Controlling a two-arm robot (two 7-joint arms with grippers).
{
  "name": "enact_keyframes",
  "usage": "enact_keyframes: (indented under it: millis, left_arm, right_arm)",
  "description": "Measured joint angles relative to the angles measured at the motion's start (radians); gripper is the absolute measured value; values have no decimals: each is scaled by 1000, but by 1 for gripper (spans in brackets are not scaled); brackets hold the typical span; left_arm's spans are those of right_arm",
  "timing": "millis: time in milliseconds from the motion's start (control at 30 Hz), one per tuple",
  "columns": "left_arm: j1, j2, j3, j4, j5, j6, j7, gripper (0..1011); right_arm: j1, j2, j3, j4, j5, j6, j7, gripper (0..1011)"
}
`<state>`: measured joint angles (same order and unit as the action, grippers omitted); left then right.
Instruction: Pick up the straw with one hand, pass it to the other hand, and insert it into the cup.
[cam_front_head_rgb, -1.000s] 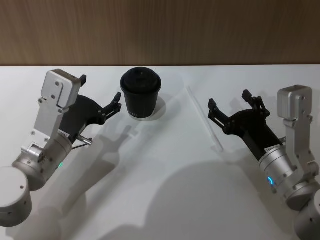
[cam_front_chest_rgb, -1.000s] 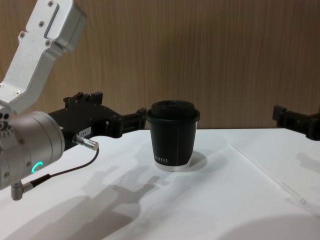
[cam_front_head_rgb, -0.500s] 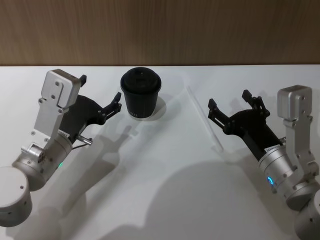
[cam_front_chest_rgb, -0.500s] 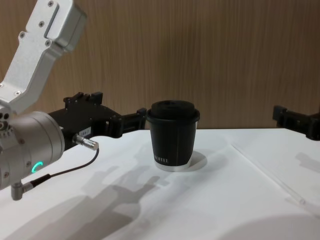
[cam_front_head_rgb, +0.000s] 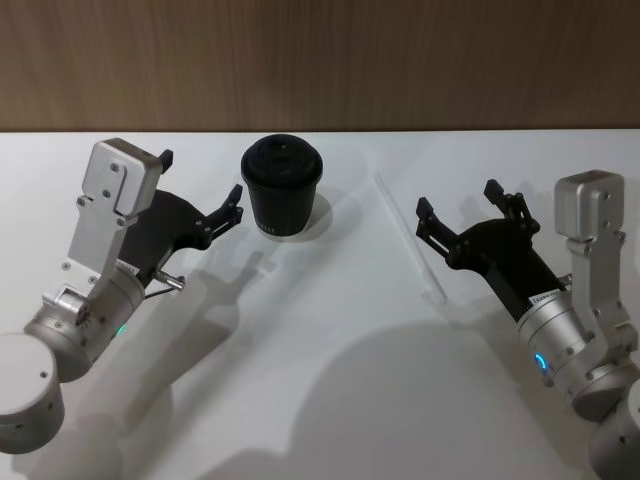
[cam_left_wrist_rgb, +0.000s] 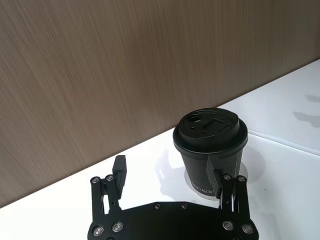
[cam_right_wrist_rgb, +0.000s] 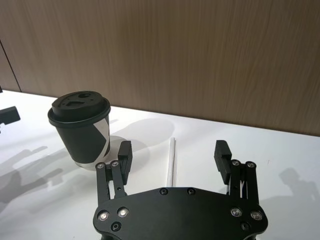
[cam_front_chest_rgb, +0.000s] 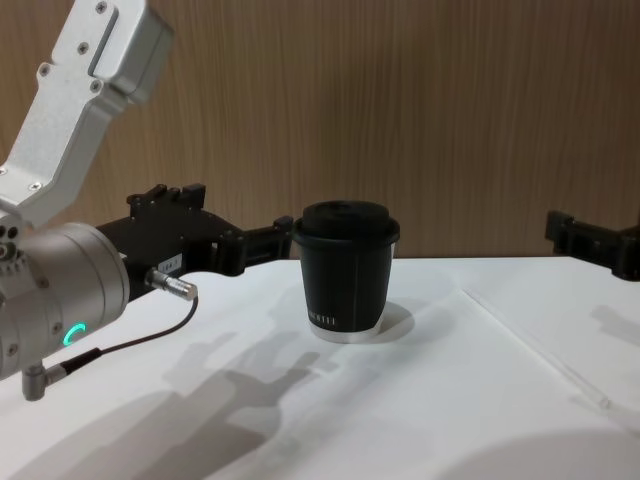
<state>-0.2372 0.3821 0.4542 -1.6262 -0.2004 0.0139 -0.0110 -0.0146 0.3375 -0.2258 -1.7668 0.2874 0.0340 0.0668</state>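
So far nothing of the task is done: the straw (cam_front_head_rgb: 405, 232) lies flat on the white counter (cam_front_head_rgb: 330, 300), untouched, running away from the robot to the right of the cup (cam_front_head_rgb: 283, 185) and well apart from it. The step in hand is the first one, the pickup.

The right hand (cam_front_head_rgb: 460, 205) hovers above the counter just beside the straw, fingers spread wide and holding nothing. In the right wrist view the straw lies ahead of it, roughly centred in the gap between its fingers. The left hand (cam_front_head_rgb: 202, 175) hangs on the cup's other side, also spread and empty. Its nearer fingertip is very close to the cup wall, and I cannot tell whether it touches.

By my reading, the next move calls for the right hand to come down over the straw's middle and close across it. A thin, light tube lying flat will likely roll or skid if one finger arrives first, so both should meet it evenly. The left hand's closeness to the cup is a small risk, since a nudge there could shift the target for the later insertion.

Against the frames from half a second and a second ago I see no difference. Both hands, the cup and the straw sit where they were, so the robot seems paused before the reach.
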Motion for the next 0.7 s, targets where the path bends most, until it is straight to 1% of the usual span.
enact_keyframes:
  millis: [400,500,700]
  left_arm:
    - [0,0,0,0,0,0,0,1003]
    - [0,0,0,0,0,0,0,1003]
    - [0,0,0,0,0,0,0,1003]
  right_arm:
    - [1,1,1,2,0,0,1,1001]
    - [6,6,1,9,-1,2,10,1001]
    - [24,29,-3,32,-10,15,45,1001]
